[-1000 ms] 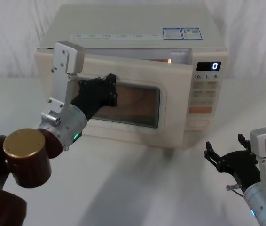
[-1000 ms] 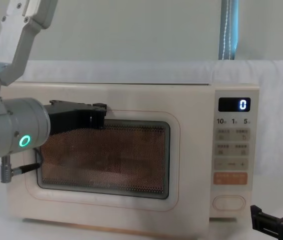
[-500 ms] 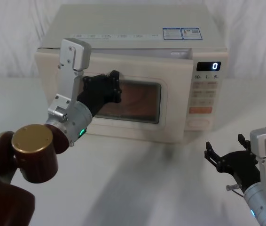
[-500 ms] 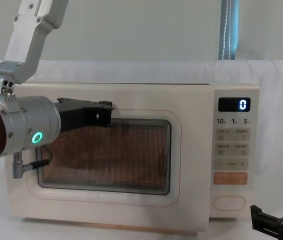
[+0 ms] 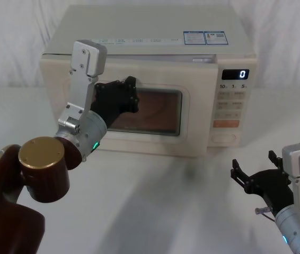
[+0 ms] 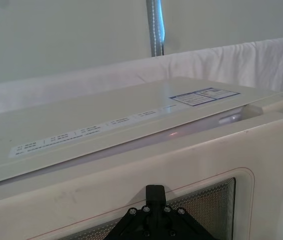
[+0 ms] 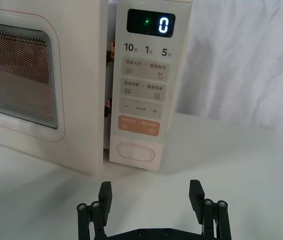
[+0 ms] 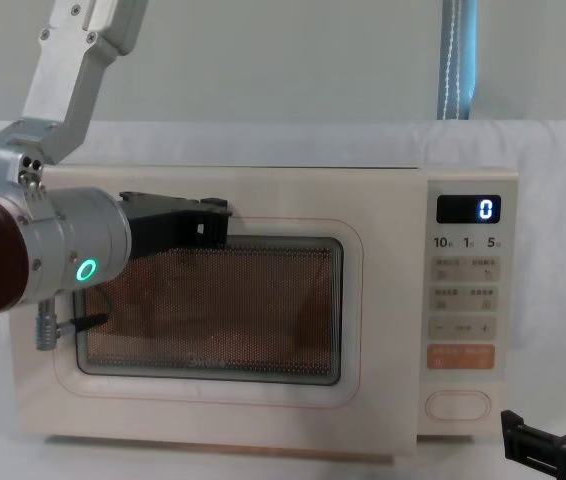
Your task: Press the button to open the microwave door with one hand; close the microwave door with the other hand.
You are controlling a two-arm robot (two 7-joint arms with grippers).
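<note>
The left tool (image 5: 122, 95) presses its tip against the door (image 5: 155, 135), which stands slightly ajar; whether its fingers are parted I cannot tell. At 5 o'clock the right tool (image 7: 151, 197) hovers spread wide, empty, near the button (image 7: 135, 152).

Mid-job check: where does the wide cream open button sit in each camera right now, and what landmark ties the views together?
Head view: the button sits at the bottom of the control panel, below the orange key.
Chest view: the button is low on the right.
Right wrist view: the button is just beyond the right gripper.
Left wrist view: not in it.
Shared landmark: the lit display reading 0.
</note>
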